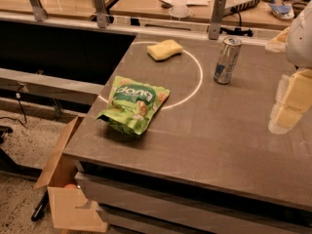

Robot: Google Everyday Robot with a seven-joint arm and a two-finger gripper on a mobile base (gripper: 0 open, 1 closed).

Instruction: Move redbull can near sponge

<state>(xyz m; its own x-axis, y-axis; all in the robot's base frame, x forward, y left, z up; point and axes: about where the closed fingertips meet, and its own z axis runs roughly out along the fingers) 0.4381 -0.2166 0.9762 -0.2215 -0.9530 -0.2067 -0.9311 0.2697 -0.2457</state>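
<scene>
The redbull can (227, 60), slim and silver with blue patches, stands upright on the grey table (204, 130) at the back right, just outside a white circle line. The sponge (165, 49), a pale yellow block, lies at the back of the table inside the circle, to the left of the can and a can's height apart from it. My gripper (286, 106) hangs at the right edge of the view, above the table, to the right of the can and nearer the front. It holds nothing that I can see.
A green crinkled snack bag (133, 104) lies on the table's left front part. An open cardboard box (61, 179) stands on the floor at the left front corner. A rail with metal posts (217, 17) runs behind the table.
</scene>
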